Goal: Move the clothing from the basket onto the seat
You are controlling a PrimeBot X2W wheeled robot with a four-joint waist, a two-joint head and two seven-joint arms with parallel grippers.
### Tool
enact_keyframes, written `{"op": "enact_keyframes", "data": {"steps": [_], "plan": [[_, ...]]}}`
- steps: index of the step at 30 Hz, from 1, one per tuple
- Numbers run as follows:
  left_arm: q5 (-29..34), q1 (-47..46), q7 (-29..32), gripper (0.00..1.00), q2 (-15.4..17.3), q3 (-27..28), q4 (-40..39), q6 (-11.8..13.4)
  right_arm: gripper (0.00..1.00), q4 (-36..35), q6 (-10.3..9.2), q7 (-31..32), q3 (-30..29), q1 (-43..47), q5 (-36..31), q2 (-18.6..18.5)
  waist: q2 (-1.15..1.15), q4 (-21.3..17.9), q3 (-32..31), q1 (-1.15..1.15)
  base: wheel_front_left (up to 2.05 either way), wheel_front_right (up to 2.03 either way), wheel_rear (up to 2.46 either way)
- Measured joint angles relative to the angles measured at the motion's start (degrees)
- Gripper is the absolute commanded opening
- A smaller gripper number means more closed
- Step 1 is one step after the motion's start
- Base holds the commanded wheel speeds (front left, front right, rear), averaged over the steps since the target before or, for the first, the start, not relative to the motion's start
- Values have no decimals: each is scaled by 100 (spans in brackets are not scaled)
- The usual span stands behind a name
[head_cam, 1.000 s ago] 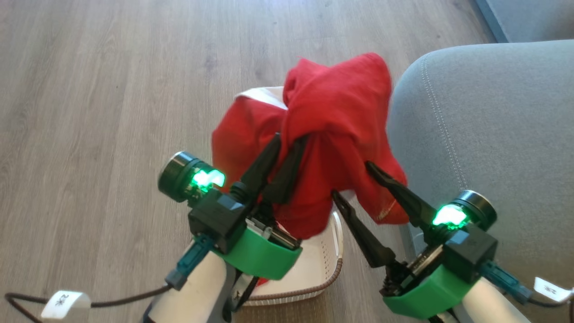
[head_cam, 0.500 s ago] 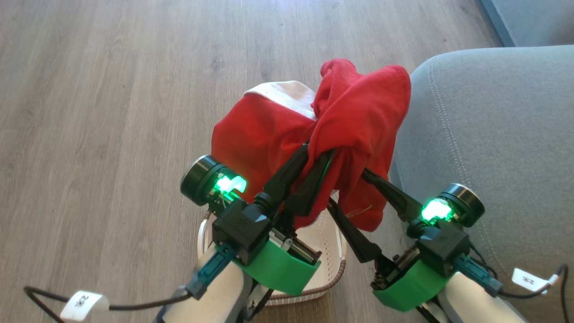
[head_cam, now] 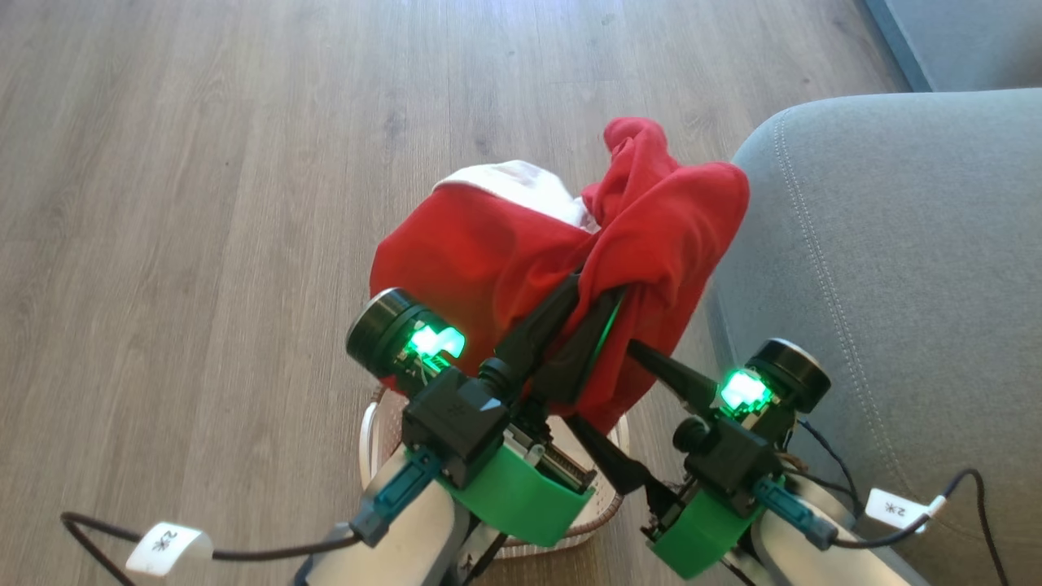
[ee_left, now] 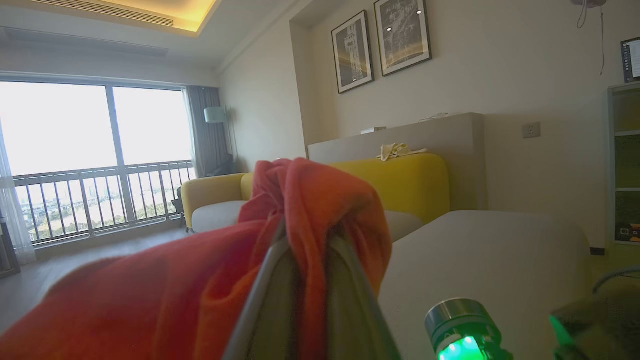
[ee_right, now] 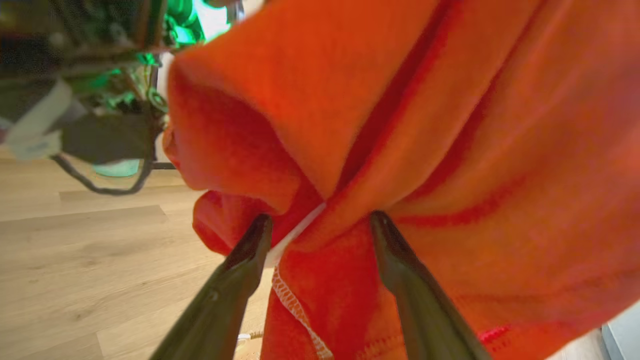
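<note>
Bare floor (head_cam: 203, 203) to L is open; seat (head_cam: 895, 244) edge close on R, hung clothing (head_cam: 570, 260) covers basket (head_cam: 370, 431) mouth

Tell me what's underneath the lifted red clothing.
The basket sits below the clothing, which the left tool holds up. Only part of its rim and white wall show; whether anything remains inside is hidden by cloth and arms.

The clothing (head_cam: 488, 260) at centre is bright red with a white patch along its upper edge. The basket (head_cam: 368, 431), lower centre, is cream-white and perforated, with a brown woven rim. The seat (head_cam: 879, 260) at right is grey with a pale stitched seam. The floor (head_cam: 179, 203) is grey-brown wood grain. The left tool (head_cam: 597, 286) and right tool (head_cam: 601, 382) are black with green collars.
</note>
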Motion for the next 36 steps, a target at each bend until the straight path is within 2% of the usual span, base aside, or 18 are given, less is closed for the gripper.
{"op": "enact_keyframes", "data": {"steps": [8, 16, 23, 24, 25, 36], "plan": [[0, -12, 0, 0, 0, -36, 45, -5, 100, -148, 0, 0, -568, 4, 89, 312, 0, 42, 5, 0, 0, 0, 0], [0, -11, 0, 0, 0, -47, 76, -13, 100, -238, 0, 0, -803, 27, 90, 433, 0, 111, 4, 0, 0, 0, 0], [0, -10, 0, 0, 1, -63, 171, -125, 100, -241, 0, 0, -983, 28, 90, 654, 0, 169, 24, 0, 0, 0, 0], [0, -10, 0, 0, 1, -70, 177, -149, 42, -230, 0, 0, -1026, 30, 90, 695, 0, 174, 28, 0, 0, 0, 0], [0, -10, -1, 0, 1, -76, 185, -162, 0, -232, 0, 0, -1076, 31, 90, 735, 0, 179, 30, 0, 0, 0, 0], [0, 0, 0, 0, 1, -30, 258, -256, 0, -250, 0, 0, -1604, 216, 414, 970, 0, 172, -7, 0, 0, 0, 0]]}}
